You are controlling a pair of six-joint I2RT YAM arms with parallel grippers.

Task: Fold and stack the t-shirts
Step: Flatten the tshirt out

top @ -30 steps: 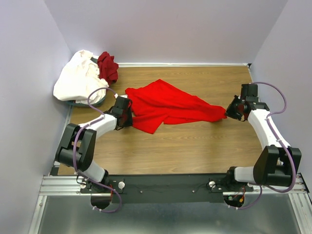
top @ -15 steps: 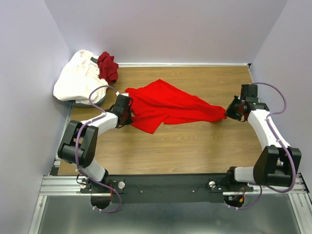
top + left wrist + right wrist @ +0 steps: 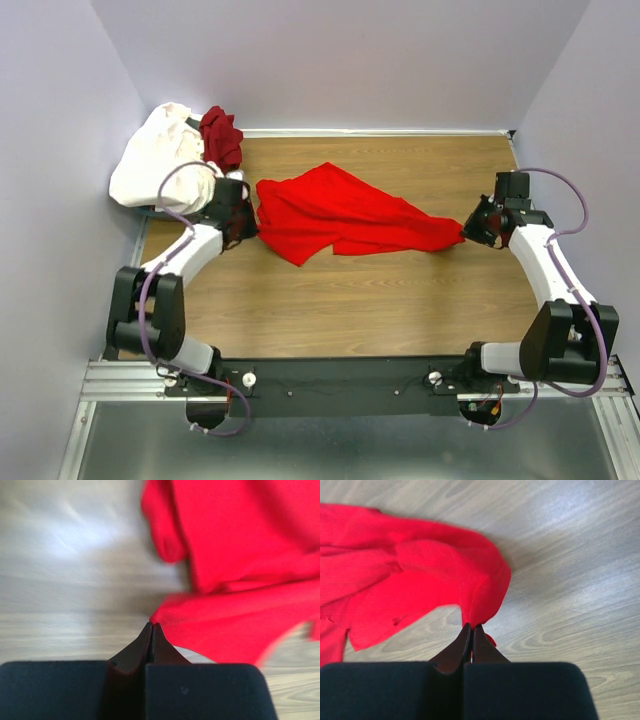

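Observation:
The bright red t-shirt (image 3: 340, 215) lies crumpled across the middle of the wooden table (image 3: 350, 300), stretched from left to right. My left gripper (image 3: 250, 222) is shut at its left edge; in the left wrist view a corner of the red t-shirt (image 3: 235, 580) is pinched at the left gripper's (image 3: 151, 626) tips. My right gripper (image 3: 468, 232) is shut on the shirt's narrow right end, and the right wrist view shows the red cloth (image 3: 410, 575) bunched between that gripper's (image 3: 472, 627) closed tips. The white t-shirt (image 3: 160, 165) and the maroon t-shirt (image 3: 220, 137) are heaped at the back left corner.
The white and maroon shirts rest on a grey bin (image 3: 160, 211) against the left wall. Lavender walls close in the table on the left, back and right. Bare wood (image 3: 380, 160) shows behind the red shirt and in front of it.
My left gripper has closed on the shirt's left edge and moved left and back, dragging the lower left corner of the cloth slightly with it. The right arm has held still.

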